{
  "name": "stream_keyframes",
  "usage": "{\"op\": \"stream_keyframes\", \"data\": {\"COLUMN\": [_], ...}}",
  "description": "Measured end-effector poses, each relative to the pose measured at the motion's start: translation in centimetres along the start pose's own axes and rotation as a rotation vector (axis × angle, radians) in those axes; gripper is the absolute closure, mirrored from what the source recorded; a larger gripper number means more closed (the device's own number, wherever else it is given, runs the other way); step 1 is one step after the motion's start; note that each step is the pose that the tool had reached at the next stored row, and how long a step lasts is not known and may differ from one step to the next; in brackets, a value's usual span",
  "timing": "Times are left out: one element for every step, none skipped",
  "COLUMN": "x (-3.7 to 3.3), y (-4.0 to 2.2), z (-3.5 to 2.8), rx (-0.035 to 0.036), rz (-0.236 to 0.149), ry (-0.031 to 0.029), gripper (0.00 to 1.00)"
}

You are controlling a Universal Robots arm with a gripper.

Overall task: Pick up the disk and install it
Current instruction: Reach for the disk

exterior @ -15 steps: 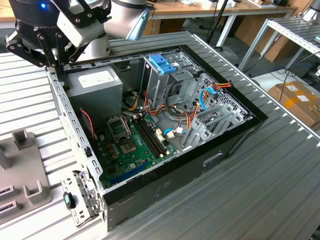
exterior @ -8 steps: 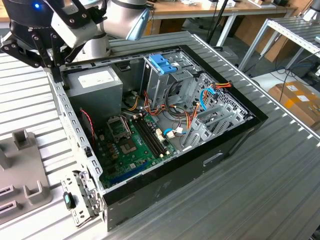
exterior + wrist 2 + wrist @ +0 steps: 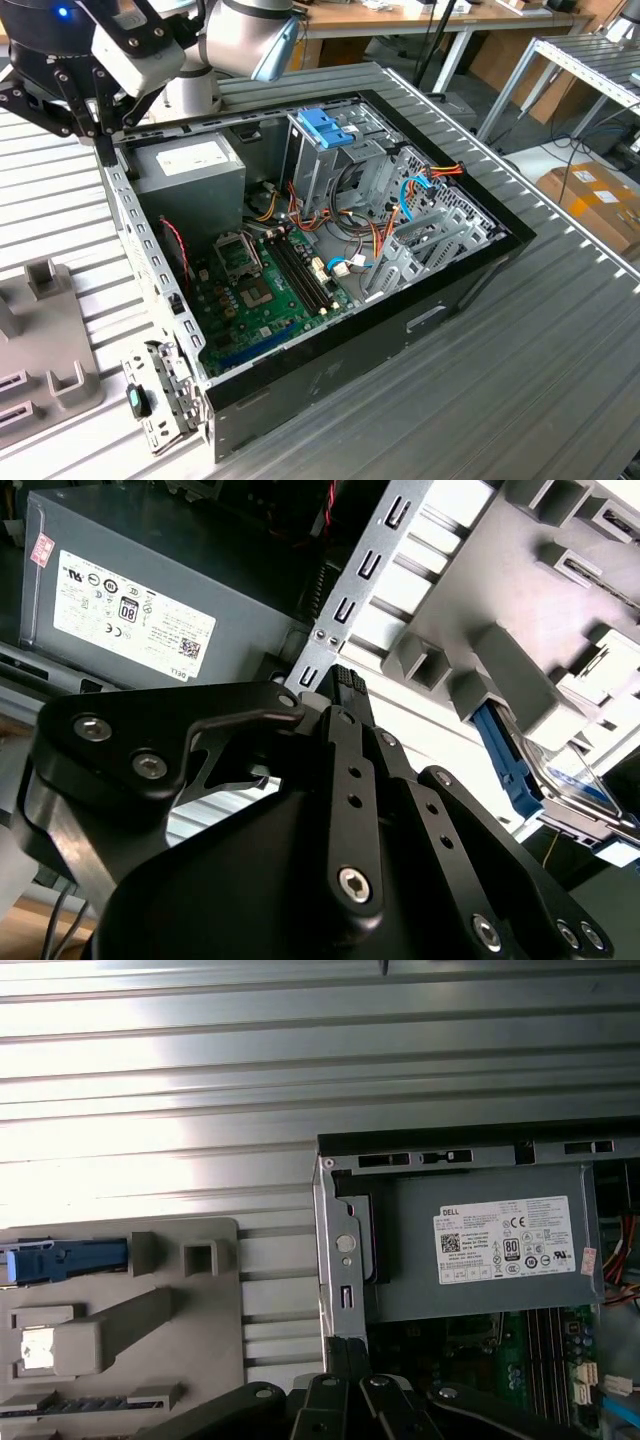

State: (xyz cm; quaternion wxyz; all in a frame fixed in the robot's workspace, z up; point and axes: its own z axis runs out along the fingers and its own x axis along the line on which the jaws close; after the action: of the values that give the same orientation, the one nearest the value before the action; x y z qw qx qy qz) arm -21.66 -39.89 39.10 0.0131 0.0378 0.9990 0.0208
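Observation:
The disk (image 3: 568, 776) lies in a grey fixture (image 3: 520, 680) beside the computer case. Its white-and-blue label and light-blue carrier edge show in the second wrist view. In the first wrist view the blue carrier of the disk (image 3: 66, 1260) sits at the fixture's (image 3: 190, 1330) far end. My gripper (image 3: 100, 140) hangs over the case's rear corner at the exterior view's left, apart from the disk. The gripper (image 3: 345, 683) is shut with nothing in it, and its fingers (image 3: 345, 1365) meet over the case's metal edge.
The open computer case (image 3: 440, 300) lies on a ribbed metal table (image 3: 560, 380). A grey power-supply box (image 3: 190, 165) fills its rear corner, next to an upright metal cage topped by a blue bracket (image 3: 325, 125). The motherboard (image 3: 260, 290) and loose cables lie in the middle.

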Motion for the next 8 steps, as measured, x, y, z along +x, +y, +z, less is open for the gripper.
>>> {"op": "stream_keyframes", "data": {"x": [0.01,0.02,0.04,0.05,0.06,0.07,0.09,0.11], "y": [0.00,0.00,0.00,0.00,0.00,-0.01,-0.01,-0.01], "z": [0.00,0.00,0.00,0.00,0.00,0.00,0.00,0.00], "rx": [0.0000,0.0000,0.0000,0.0000,0.0000,0.0000,0.0000,0.0000], "rz": [0.000,0.000,0.000,0.000,0.000,0.000,0.000,0.000], "ry": [0.0000,0.0000,0.0000,0.0000,0.0000,0.0000,0.0000,0.0000], "gripper": [0.89,0.89,0.89,0.89,0.89,0.89,0.89,0.89]}}
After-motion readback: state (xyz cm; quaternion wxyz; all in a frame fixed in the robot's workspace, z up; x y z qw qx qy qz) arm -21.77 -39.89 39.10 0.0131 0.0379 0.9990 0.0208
